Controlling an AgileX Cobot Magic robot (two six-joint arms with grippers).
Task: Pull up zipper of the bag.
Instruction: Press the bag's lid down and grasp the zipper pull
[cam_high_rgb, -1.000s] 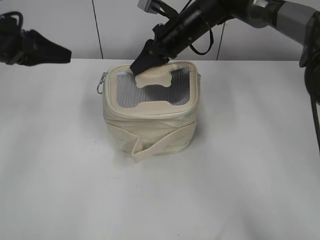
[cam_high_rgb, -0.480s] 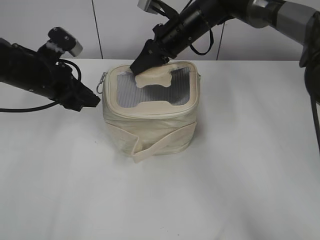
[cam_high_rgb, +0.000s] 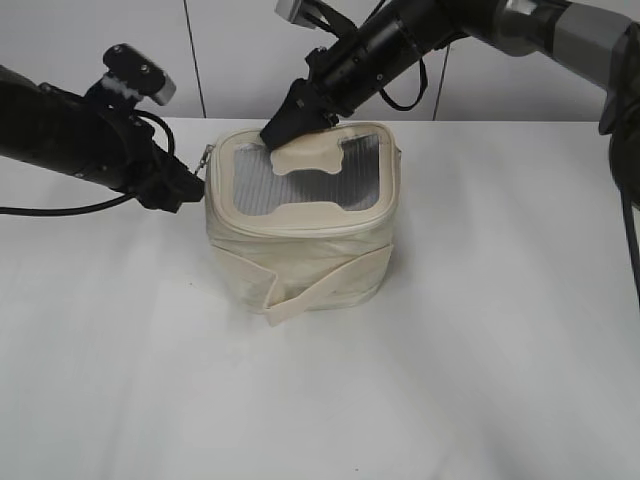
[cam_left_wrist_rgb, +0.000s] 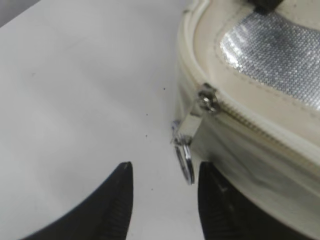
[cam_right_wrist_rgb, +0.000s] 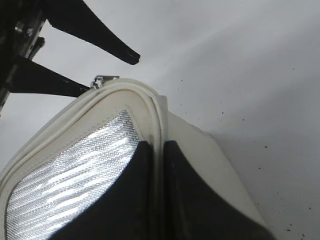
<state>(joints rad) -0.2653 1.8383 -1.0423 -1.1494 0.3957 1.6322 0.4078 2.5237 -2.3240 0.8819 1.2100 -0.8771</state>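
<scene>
Our left gripper (cam_left_wrist_rgb: 162, 200) is spread open, its two black fingers (cam_left_wrist_rgb: 117, 207) flanking the ring pull (cam_left_wrist_rgb: 184, 161) of a silver slider (cam_left_wrist_rgb: 207, 100) without touching it; the ring hangs in the gap between them. That slider sits on the zipper (cam_left_wrist_rgb: 250, 125) at the bag's left rear corner.

Our right gripper (cam_right_wrist_rgb: 159, 192) is clenched on the bag's raised lid rim (cam_right_wrist_rgb: 155, 117) at the back edge, one finger on the grey mesh window (cam_right_wrist_rgb: 70, 175), the other outside.

The bag (cam_high_rgb: 300, 245) stands upright on the white table (cam_high_rgb: 480, 350), its cream strap (cam_high_rgb: 320, 285) slanting across the front below the rim. The left arm (cam_high_rgb: 70, 135) lies low beside the bag's left side; the right arm (cam_high_rgb: 400, 40) slants down from above the rim's far side.
</scene>
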